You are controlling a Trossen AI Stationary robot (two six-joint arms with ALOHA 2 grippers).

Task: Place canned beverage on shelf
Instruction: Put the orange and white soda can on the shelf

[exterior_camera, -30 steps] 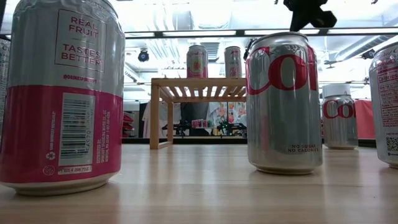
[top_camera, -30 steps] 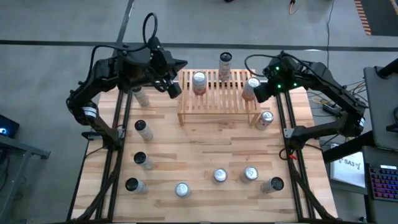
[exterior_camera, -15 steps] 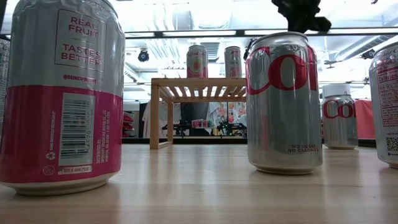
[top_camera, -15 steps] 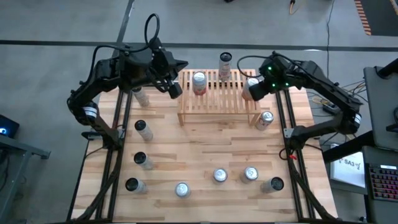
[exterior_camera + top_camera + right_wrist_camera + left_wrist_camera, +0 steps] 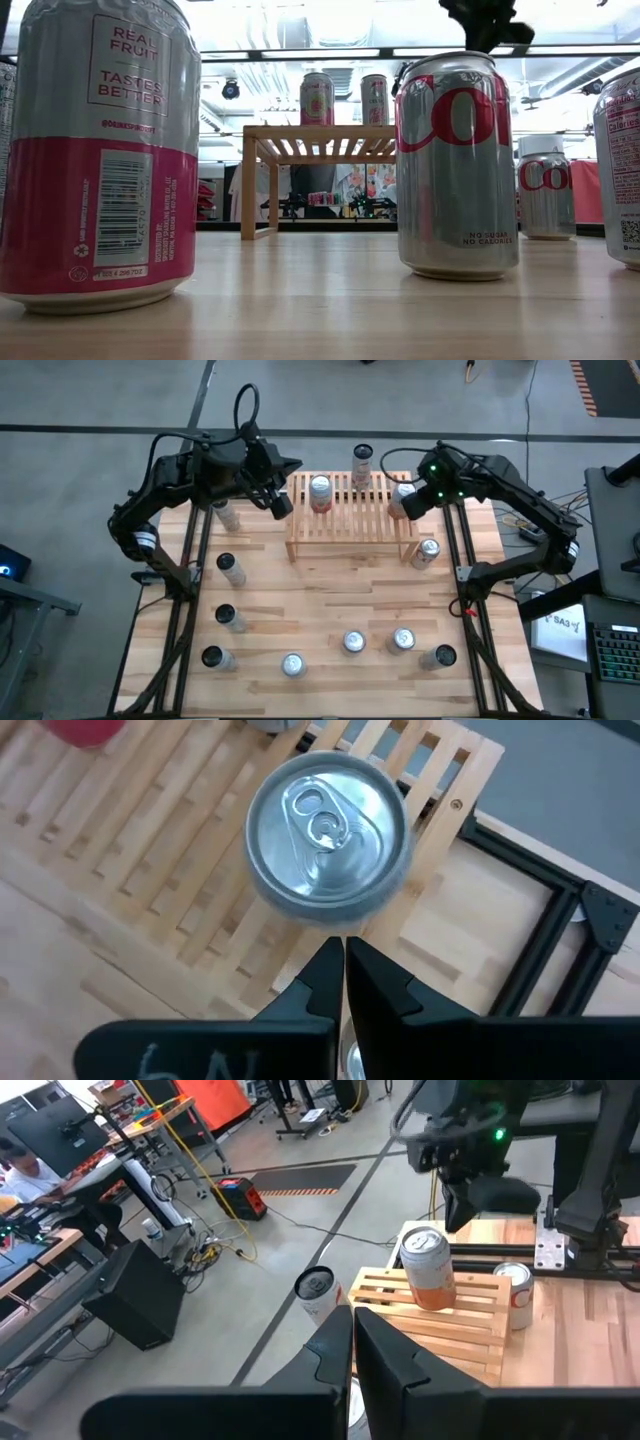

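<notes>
From overhead I've got the right gripper [image 5: 412, 503] hanging over the right end of the shelf [image 5: 352, 508], fingers pressed together w/ nothing between them. Right wrist cam looks straight down on a silver can top [image 5: 327, 820], upright on the slats near the shelf's corner; my fingers [image 5: 340, 982] sit shut just beside it, not around it. Can't tell if they touch it. In the left wrist cam the same can [image 5: 428, 1267] shows an orange lower half and stands on the shelf end, w/ the right arm's gripper above it.

Left gripper [image 5: 281, 502] is parked at the shelf's left end, above the table [image 5: 330, 595], fingers also closed, empty. A second can w/ a red label [image 5: 320, 492] stands on the shelf left of centre. A third [image 5: 362, 463] stands on the slats at the back edge of the shelf.

Low cam: two cans visible atop the shelf [image 5: 318, 135] in the distance, big pink-and-silver can [image 5: 98, 150] and a Coke can [image 5: 456, 165] up close on the table. More loose cans are scattered along the table's left side and front, e.g. one just off the shelf's right front leg [image 5: 427, 551].
</notes>
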